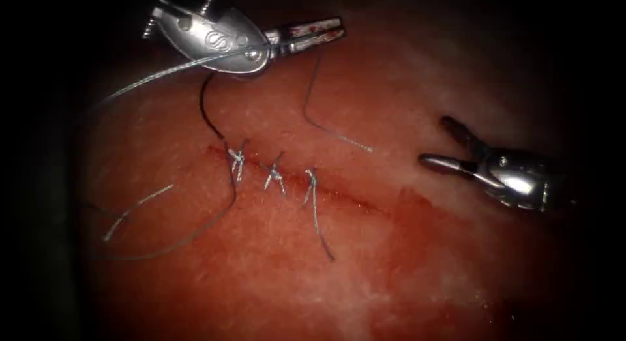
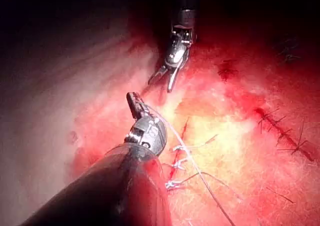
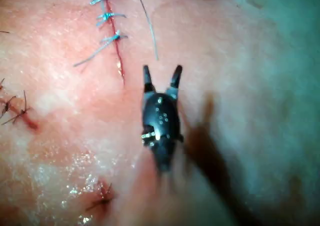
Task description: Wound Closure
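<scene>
While the tissue point(image 1: 391, 263) lies open to you, its cut point(image 1: 352, 201) runs from centre left toward lower right, with red fluid point(image 1: 424, 217) pooled beside its unstitched right end; that slick patch could hide the edges from you. Your left tool point(image 1: 339, 27), at the upper middle of the frame, has its jaws clamped on the thread point(image 1: 306, 106), which trails down to a free end above the cut. I judge that grip slight: a tug could slip the strand out. Your right tool point(image 1: 433, 141), at the right, has its jaws spread wide, holds nothing, and could snag the tissue if lowered. A long loop point(image 1: 195, 233) at lower left could tangle. The 3 stitches point(image 1: 274, 175) cross the cut's left part. A dark curve point(image 1: 210, 113) under the left tool may be needle or thread; I cannot tell which.
</scene>
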Robot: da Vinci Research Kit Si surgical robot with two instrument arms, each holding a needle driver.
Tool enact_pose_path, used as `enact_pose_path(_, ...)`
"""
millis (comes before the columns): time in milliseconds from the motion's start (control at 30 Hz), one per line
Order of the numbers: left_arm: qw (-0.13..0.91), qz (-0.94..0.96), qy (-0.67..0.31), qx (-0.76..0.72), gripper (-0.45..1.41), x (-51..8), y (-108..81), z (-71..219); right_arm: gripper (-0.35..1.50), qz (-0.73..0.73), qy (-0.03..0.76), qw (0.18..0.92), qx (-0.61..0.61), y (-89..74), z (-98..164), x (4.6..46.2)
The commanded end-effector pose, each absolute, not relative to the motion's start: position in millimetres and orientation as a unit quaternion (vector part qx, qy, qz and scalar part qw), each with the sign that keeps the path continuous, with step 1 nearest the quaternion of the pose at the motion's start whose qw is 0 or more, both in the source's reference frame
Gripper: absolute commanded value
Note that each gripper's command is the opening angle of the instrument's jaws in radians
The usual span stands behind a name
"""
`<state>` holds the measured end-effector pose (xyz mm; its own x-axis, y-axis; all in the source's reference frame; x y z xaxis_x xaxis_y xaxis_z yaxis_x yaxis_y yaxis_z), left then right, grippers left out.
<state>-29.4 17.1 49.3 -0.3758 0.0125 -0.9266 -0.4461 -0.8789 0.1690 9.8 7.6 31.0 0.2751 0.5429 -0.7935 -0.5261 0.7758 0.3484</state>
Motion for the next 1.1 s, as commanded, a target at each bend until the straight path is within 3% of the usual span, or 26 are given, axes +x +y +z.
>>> enact_pose_path(33,0.148,0.804,0.196,-0.542,-0.45,-29.5,16.2,50.3,1.47,0.340,0.496,0.799,0.007,6.7,31.7,9.6)
enact_pose_path(433,0.183,0.797,0.165,-0.551,-0.45,-24.9,14.1,49.8,1.47,0.334,0.504,0.796,0.017,6.5,31.6,11.3)
enact_pose_path(700,0.164,0.694,0.009,-0.701,-0.45,-22.8,6.9,39.7,1.47,0.332,0.508,0.794,0.017,6.4,31.9,11.8)
enact_pose_path(1100,0.125,0.639,-0.024,-0.759,-0.45,-33.6,-1.8,34.1,1.47,0.322,0.508,0.798,0.029,5.8,32.6,13.4)
